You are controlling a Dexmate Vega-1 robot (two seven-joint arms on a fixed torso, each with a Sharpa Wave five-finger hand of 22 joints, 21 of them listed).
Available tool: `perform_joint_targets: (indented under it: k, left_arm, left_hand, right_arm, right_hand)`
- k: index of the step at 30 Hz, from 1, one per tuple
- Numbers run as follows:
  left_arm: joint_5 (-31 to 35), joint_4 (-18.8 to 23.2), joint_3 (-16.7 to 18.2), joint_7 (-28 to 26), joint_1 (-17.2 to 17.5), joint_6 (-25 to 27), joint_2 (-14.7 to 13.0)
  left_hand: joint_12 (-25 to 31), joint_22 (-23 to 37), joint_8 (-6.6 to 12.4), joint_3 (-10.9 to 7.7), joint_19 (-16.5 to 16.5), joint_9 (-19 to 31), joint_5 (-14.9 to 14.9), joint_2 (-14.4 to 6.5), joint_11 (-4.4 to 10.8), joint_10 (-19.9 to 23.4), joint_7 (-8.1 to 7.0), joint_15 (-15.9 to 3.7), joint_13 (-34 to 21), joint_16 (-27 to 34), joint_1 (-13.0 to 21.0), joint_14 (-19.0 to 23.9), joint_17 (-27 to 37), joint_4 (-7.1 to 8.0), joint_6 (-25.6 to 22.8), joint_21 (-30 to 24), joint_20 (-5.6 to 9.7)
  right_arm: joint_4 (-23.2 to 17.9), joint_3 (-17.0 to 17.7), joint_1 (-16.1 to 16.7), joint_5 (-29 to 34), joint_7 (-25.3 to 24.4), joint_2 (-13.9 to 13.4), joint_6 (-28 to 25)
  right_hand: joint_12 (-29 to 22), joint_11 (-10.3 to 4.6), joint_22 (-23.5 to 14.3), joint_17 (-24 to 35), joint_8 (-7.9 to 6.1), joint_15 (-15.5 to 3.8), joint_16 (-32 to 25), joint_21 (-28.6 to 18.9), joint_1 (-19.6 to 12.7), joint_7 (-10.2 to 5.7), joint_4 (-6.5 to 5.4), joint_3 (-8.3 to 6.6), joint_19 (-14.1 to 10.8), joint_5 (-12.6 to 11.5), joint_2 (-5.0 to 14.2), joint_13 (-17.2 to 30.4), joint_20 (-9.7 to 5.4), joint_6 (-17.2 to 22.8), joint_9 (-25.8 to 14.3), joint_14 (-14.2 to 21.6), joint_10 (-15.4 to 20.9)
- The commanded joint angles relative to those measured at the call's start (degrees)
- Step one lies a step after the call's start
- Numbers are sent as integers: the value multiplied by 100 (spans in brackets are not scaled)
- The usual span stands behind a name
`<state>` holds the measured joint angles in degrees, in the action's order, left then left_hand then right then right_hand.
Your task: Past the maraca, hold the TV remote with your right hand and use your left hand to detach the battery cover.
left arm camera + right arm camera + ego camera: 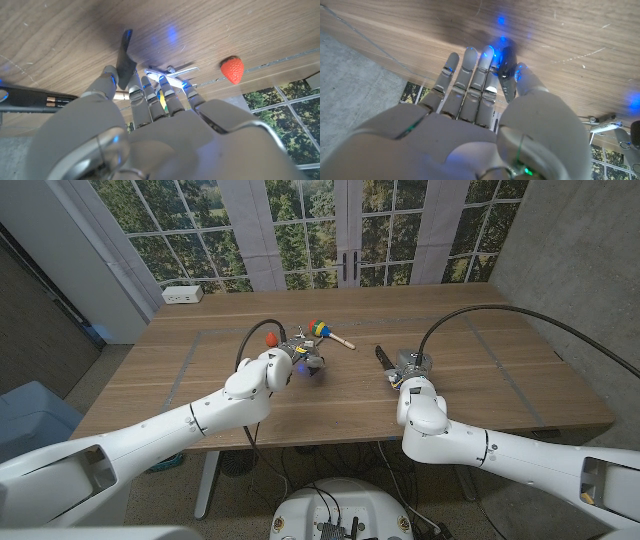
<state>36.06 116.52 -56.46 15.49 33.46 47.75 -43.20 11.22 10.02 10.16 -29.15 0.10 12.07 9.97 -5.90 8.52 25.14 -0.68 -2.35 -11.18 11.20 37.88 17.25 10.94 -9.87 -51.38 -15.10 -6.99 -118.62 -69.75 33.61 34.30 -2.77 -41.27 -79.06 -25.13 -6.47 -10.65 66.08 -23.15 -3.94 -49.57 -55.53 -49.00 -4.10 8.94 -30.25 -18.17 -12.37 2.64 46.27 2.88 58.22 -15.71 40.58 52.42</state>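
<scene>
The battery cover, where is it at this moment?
In the left wrist view, the battery cover is pinched upright in the left hand, off the remote with its batteries exposed.

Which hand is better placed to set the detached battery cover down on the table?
Left: the left hand pinches the battery cover; the right hand is busy gripping the TV remote.

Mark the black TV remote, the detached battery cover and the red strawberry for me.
Black TV remote (pixel 383 361): head view, far end.
Black battery cover (pixel 123 55): left wrist view, middle of the panel.
Red toy strawberry (pixel 233 69): left wrist view, body.
</scene>
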Motion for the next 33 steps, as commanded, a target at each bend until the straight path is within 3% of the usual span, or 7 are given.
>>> perform_joint_targets:
  k: [1, 4, 8, 14, 20, 24, 33]
  left_arm:
    - [423, -83, -287, 843, -312, 77, 2]
    - [452, -65, -240, 878, -282, 51, 8]
    - [472, -39, -180, 928, -239, -3, 4]
    - [386, 28, 16, 835, -102, -172, -32]
    - [207, 163, 319, 568, 133, -418, -135]
    - [-128, 230, 667, 233, 378, -735, -227]
    - [-1201, 86, 1633, -1144, 1140, -2276, -450]
  left_hand:
    - [-30, 22, -53, 213, -126, -46, -3, 246, -86, -362, -21, -345, -11, -27, -196, -256, 18, 54, 754, 170, -77]
    - [-23, 29, -65, 352, -199, -83, -11, 386, -160, -590, -172, -291, -12, -29, -350, -406, 10, 69, 1511, 273, -107]
    - [-37, 34, -80, 457, -297, -115, -15, 497, -209, -867, -156, -206, -14, -37, -475, -571, 3, 77, 2340, 347, -168]
    - [-58, 42, -70, 558, -529, -150, -12, 568, -433, -1604, -308, -42, -16, -51, -692, -991, 11, 98, 3998, 400, -261]
    - [-106, 51, -69, 596, -784, -163, -9, 565, -514, -2506, -365, 122, -14, -84, -909, -1536, 21, 122, 5279, 411, -355]
    - [-98, 56, -58, 640, -917, -168, -8, 582, -604, -2910, -437, 247, -7, -107, -1086, -1913, 24, 156, 5744, 417, -355]
    - [-101, 68, -30, 800, -1188, -178, 7, 552, -625, -3740, -748, 311, 24, -130, -1734, -2714, 25, 343, 6501, 412, -194]
  right_arm:
    - [27, 149, 210, 950, 961, 101, -92]
    - [-25, 212, 284, 922, 882, 83, -92]
    - [-166, 294, 367, 612, 545, 1, -35]
    - [-271, 349, 414, 219, 113, -60, -43]
    - [-426, 498, 457, -260, -175, -167, 82]
    - [-634, 922, 624, -837, -206, -312, 411]
    - [-758, 2621, 1994, -2040, -1366, -600, 2766]
  right_hand:
    - [233, 1, -10, -46, 259, -710, 51, 15, 569, 60, -211, 181, 120, 194, -215, -62, 102, -560, 51, -222, -519]
    - [552, 73, -9, -433, 561, -592, 378, 62, 958, 126, -296, 396, 187, 245, -234, -203, 202, -1175, 98, -552, -1078]
    - [1203, 243, 12, -1641, 1005, -421, 1625, 228, 1371, 225, -197, 386, 407, 216, -314, -573, 300, -2191, 188, -1217, -1977]
    - [1477, 366, 23, -2036, 1272, -144, 2221, 342, 1542, 367, -123, 480, 537, 209, -425, -774, 363, -3121, 231, -1851, -2870]
    - [1504, 653, 37, -2235, 1264, 236, 2654, 532, 1788, 575, -143, 706, 734, 167, -508, -992, 479, -3888, 283, -2582, -3697]
    - [1473, 776, 50, -2390, 1244, 524, 2961, 808, 2276, 669, -312, 958, 1105, 139, -562, -1169, 691, -4195, 312, -3070, -4109]
    - [1431, 896, 62, -2582, 1197, 586, 3263, 1226, 2910, 596, -536, 1244, 1590, 103, -528, -1437, 872, -4441, 354, -3504, -4459]
